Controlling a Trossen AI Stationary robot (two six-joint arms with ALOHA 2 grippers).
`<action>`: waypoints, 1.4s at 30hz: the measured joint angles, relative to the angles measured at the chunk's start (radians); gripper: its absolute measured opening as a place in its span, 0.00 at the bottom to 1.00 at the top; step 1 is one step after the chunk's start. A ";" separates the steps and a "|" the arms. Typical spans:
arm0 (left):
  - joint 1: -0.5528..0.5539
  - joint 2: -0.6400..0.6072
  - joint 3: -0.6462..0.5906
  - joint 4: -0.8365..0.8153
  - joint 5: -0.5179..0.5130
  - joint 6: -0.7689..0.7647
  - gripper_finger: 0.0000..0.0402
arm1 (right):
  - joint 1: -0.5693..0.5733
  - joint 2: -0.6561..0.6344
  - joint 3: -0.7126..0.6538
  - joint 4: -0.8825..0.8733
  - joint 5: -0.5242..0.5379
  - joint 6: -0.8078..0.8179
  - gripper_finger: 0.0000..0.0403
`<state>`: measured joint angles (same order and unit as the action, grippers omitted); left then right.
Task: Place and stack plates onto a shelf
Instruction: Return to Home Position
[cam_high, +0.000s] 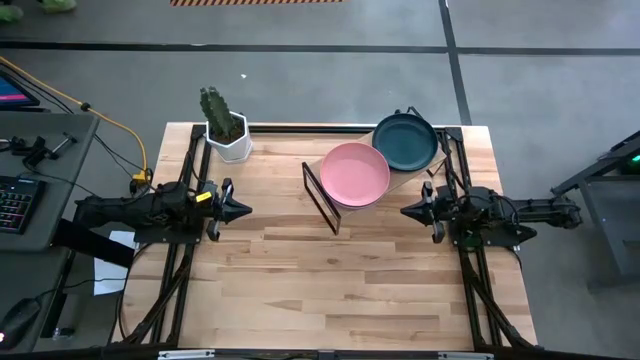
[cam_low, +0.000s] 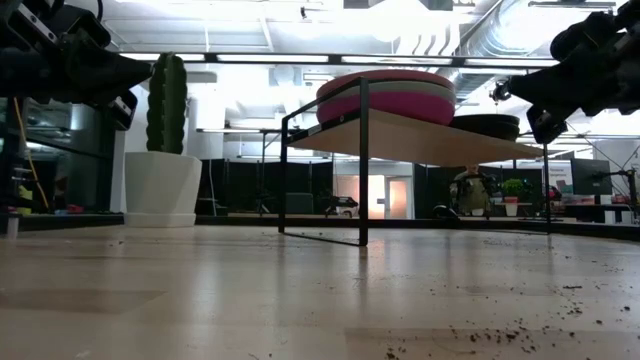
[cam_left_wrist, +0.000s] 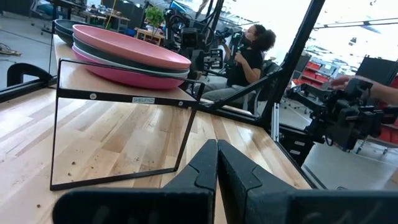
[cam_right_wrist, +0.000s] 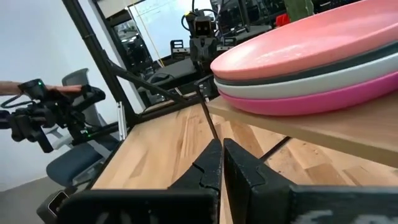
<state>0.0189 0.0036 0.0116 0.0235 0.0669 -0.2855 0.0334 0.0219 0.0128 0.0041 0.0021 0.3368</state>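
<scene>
Top of counter (cam_high: 330, 290): pale wood planks joined edge to edge, smooth, low satin sheen. The low view shows dark crumbs (cam_low: 520, 325) scattered over it. Board of shelf (cam_low: 430, 140): light wood, matt, fine grain. Its frame (cam_left_wrist: 118, 96): thin black metal rod, matt coat. Top pink plate (cam_high: 355, 173) and dark plate (cam_high: 405, 142): smooth, matt, no glaze shine, plastic-like. Lowest in the pink stack, magenta plate (cam_right_wrist: 323, 99): same dull finish. White pot (cam_high: 232, 147): faceted, smooth, faint gloss. On left end effector (cam_left_wrist: 217, 149) and right end effector (cam_right_wrist: 222, 149): dark matt fingers, hard plastic by the look.
</scene>
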 joint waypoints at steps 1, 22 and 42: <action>0.000 0.000 0.000 0.000 0.000 0.000 0.00 | 0.000 0.000 0.000 -0.001 0.000 0.004 0.00; 0.000 0.009 0.000 0.002 0.000 0.000 0.00 | 0.000 -0.022 -0.003 0.012 0.003 0.003 0.00; 0.000 0.016 0.000 0.000 0.000 0.000 0.00 | 0.000 -0.015 -0.003 0.011 0.000 0.003 0.00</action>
<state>0.0193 0.0193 0.0120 0.0231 0.0669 -0.2855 0.0334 0.0071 0.0101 0.0151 0.0025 0.3397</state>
